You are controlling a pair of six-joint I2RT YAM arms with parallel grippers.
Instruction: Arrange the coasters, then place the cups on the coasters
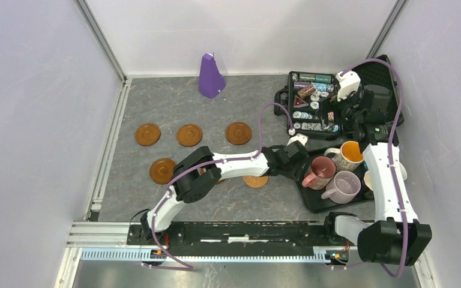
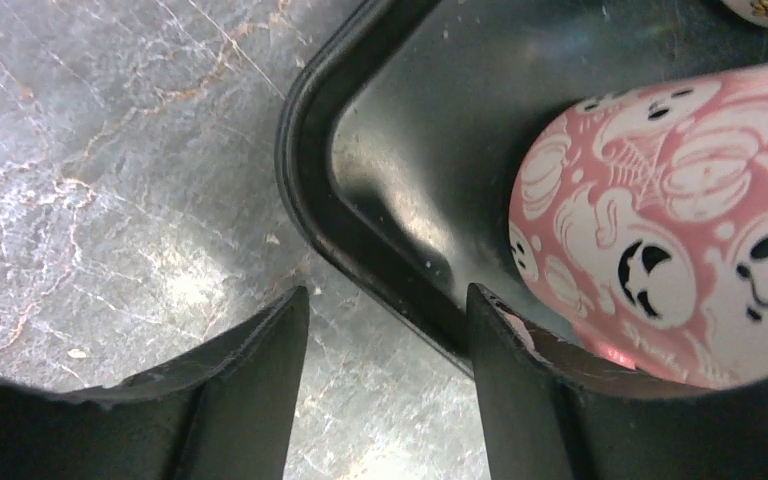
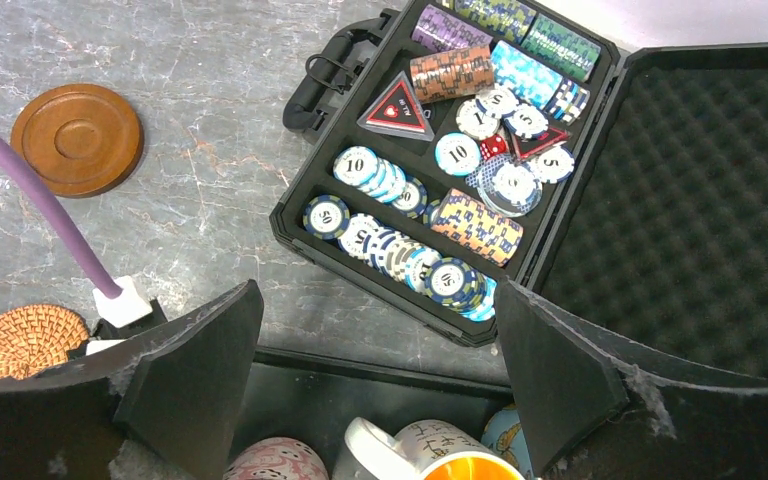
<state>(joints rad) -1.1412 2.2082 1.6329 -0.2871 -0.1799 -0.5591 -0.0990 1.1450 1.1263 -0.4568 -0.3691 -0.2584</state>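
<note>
Coasters (image 1: 189,135): three dark discs lie in a far row and a fourth lies nearer you, spaced so that each can take one mug; the patterned coaster (image 1: 256,181) lies just beside the left forearm; a sixth disc is largely hidden under that arm.
Tray (image 2: 305,150): black, on your right, keeping the mugs together; so each cup has to be lifted out over its raised rim.
Cups in view: the pink mug (image 2: 660,200), lilac mug (image 1: 345,187) and white mug with orange inside (image 1: 351,153) stand in the tray, none on a coaster; the right arm screens the others.
Left pincer (image 2: 385,295): low at a corner on the tray's left side; jaws part-way apart with a clear gap, gripping nothing you can make out; one finger hangs over the table and the other appears to sit inside the rim, probably to take hold of the rim.
Pink mug relative to left pincer: just beside the inner finger, outside the gap; a pink sliver shows along that finger's inner face, and you cannot tell whether it is contact.
Right pincer (image 3: 378,295): jaws wide and empty, raised over the tray's far edge, facing the chip case (image 3: 700,200); judged to be leaving the left arm room.
Step judged: coasters appear laid out; the left pincer is taking hold of the tray's rim.
</note>
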